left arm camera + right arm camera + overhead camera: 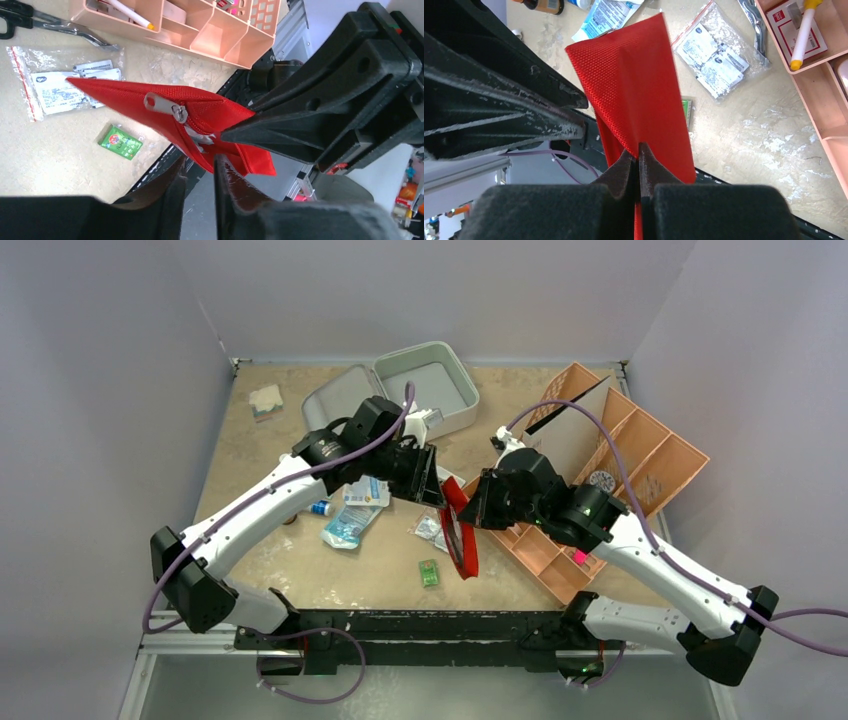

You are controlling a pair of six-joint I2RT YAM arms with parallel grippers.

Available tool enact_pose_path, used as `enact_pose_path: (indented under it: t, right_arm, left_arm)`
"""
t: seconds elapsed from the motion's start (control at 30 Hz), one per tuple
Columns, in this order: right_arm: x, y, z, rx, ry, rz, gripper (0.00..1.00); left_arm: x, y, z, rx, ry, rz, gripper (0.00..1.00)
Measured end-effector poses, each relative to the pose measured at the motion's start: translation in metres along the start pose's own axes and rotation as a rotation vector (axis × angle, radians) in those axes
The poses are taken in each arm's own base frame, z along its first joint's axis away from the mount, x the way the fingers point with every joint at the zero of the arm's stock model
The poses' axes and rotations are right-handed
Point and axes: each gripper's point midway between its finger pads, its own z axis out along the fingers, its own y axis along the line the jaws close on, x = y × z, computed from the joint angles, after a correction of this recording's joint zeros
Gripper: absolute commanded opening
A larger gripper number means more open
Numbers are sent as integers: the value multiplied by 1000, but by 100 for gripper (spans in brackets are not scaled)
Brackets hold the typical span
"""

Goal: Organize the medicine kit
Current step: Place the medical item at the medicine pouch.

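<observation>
The medicine kit [455,375] lies open at the back of the table, its pale lid [330,400] folded out to the left and the grey inside showing. A red zipped pouch [462,535] hangs above the table's front middle. My right gripper [639,150] is shut on one edge of the pouch [639,85]. My left gripper [200,162] is at the pouch's [130,97] zipper edge, just under the metal pull [165,106]. Its jaws stand a narrow gap apart, with the fabric edge at their tips. In the top view the left gripper [435,480] and right gripper [475,505] face each other closely.
An orange compartmented tray [640,460] fills the right side, with a pen [804,30] in it. On the table lie a green packet [429,573], a clear bag of sachets [55,90], scissors [50,22], blue-white packets [352,520], a small bottle [318,507] and a white pad [266,400].
</observation>
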Motion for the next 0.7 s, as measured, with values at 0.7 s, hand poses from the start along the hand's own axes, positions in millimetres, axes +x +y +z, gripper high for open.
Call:
enact_pose_path:
  t: [0.7]
  right_arm:
    - [1,-22,-30,54,-38,-87,0]
  left_arm:
    - [-36,21,-54,-223,-224,359,67]
